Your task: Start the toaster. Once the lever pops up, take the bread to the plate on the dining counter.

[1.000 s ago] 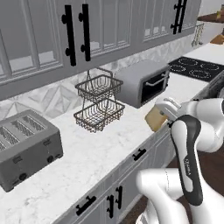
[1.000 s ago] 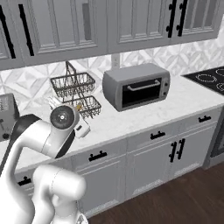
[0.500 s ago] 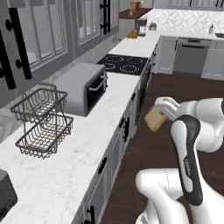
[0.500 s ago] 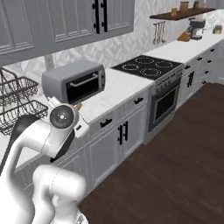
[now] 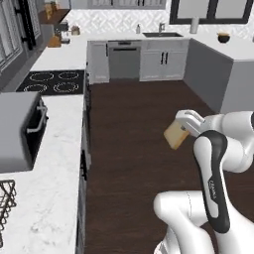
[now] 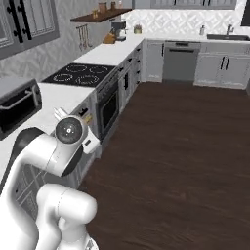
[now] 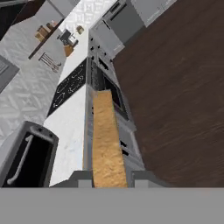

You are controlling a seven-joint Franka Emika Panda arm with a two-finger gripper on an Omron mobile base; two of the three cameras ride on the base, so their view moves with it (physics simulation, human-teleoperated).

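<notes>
The pincer point(image 5: 182, 130) is closed on the bread point(image 5: 175, 135), gripping the slice by its edge and holding it in the air above the dark wood floor point(image 5: 134, 129). The worktop point(image 5: 47, 163) edge runs along the left, and a wide stretch of open floor lies ahead, reaching the far cabinets point(image 5: 149, 62).
</notes>
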